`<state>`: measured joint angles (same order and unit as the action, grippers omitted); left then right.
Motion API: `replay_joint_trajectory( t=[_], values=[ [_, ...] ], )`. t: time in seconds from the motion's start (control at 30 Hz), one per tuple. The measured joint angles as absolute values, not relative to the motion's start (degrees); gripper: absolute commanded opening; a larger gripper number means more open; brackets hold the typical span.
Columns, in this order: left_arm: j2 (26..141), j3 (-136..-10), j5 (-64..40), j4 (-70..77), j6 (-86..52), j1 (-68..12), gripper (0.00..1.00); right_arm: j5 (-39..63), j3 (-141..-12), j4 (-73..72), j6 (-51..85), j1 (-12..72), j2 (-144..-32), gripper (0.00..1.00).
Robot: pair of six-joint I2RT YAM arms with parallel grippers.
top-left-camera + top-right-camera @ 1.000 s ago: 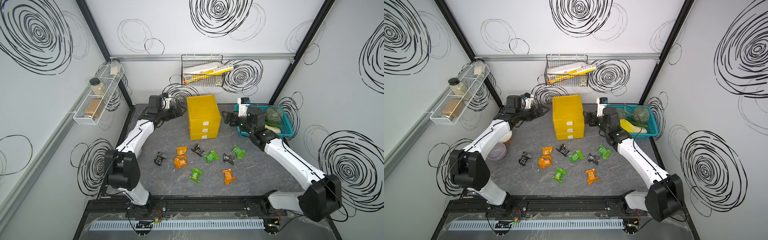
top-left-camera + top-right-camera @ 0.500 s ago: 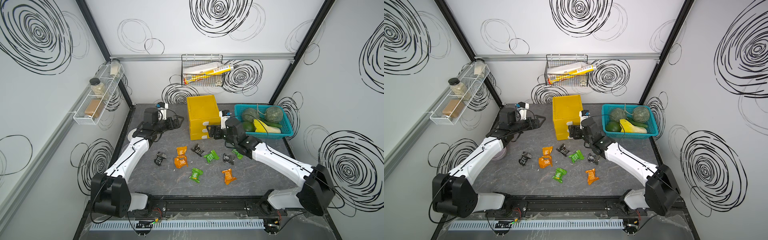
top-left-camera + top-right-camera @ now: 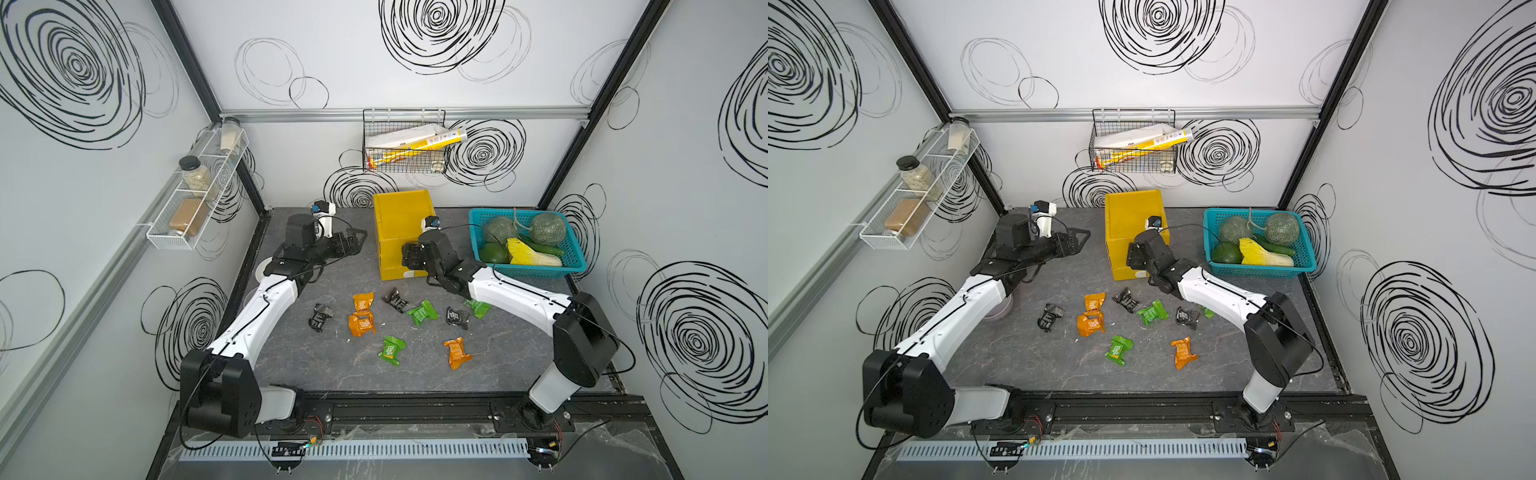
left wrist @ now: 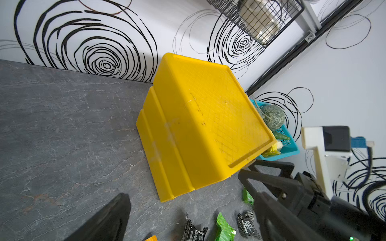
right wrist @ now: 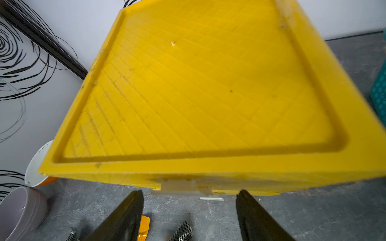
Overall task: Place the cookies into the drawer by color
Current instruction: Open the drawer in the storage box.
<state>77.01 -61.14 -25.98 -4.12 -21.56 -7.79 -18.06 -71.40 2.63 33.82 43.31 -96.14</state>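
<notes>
Right gripper, jaws apart, faces drawer handle; cookies' labels seem illegible.

My right fingers are at the front face of the yellow drawer chest; my left fingers hover spread beside it. Orange, green and black cookie packets lie scattered across the grey bench.

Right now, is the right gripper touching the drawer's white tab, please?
Apart. The right wrist view shows the right gripper straddling the white tab with gaps.
</notes>
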Motion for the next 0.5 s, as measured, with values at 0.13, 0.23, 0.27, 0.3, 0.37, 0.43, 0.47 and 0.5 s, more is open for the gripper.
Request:
replay_joint_trajectory(
  t=[0.13, 0.23, 0.27, 0.3, 0.37, 0.43, 0.47, 0.5],
  values=[
    [78.3, -63.37, -23.27, -6.02, -19.35, -9.58, 0.99, -19.07, -72.88, 3.53, 33.69, 43.33, -97.41, 0.66],
    [82.76, -70.17, -20.58, -9.26, -16.91, -13.3, 0.99, -19.66, -73.67, 3.99, 32.97, 43.33, -98.21, 0.63],
    [84.36, -72.34, -19.92, -10.0, -16.45, -14.37, 0.99, -19.77, -73.97, 4.12, 32.71, 43.33, -98.48, 0.62],
    [86.26, -74.87, -19.33, -10.7, -16.14, -15.44, 0.98, -19.84, -74.26, 4.12, 32.25, 43.33, -98.8, 0.61],
    [89.41, -78.59, -18.2, -12.27, -15.9, -16.97, 0.95, -20.1, -74.72, 4.1, 31.27, 43.33, -99.35, 0.6],
    [92.71, -82.06, -17.04, -14.35, -15.88, -17.65, 0.92, -20.49, -75.09, 4.14, 30.44, 43.33, -99.83, 0.6],
    [94.41, -83.79, -16.53, -15.64, -15.88, -17.72, 0.91, -20.71, -75.31, 4.14, 30.15, 43.33, -100.07, 0.6],
    [96.2, -85.58, -16.08, -16.97, -15.88, -17.72, 0.9, -20.97, -75.5, 4.12, 29.93, 43.33, -100.33, 0.59]
  ],
)
